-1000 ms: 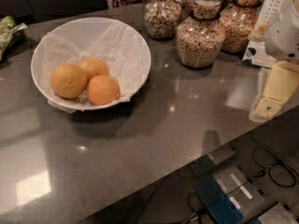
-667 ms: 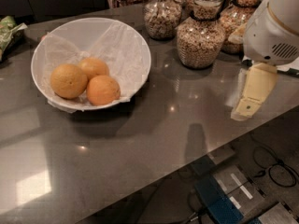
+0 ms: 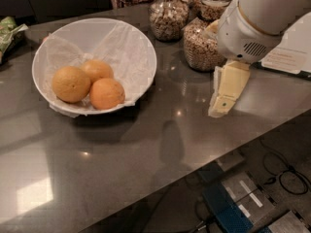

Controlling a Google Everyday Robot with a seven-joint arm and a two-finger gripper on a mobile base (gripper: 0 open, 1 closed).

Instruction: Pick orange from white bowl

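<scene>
Step in hand, as judged: approach, with no contact made. The gripper (image 3: 219,109) hangs over the right side of the counter (image 3: 146,169), just in front of a glass jar of grain (image 3: 200,50) and well apart from the white bowl (image 3: 153,57). It carries nothing, and it is fully open. The orange (image 3: 71,84) lies at the left of the bowl on crinkled white paper (image 3: 121,42), touching a deeper reddish orange (image 3: 107,93) to its right and a smaller one (image 3: 97,69) behind. Skin dull, yellowish, dimpled; shape round, likely to roll. Bowl wide, shallow, smooth-rimmed. Counter dark, glossy, hard. Next move, as judged: travel left over the rim and descend on the orange from above, keeping off the neighbours and the loose paper
</scene>
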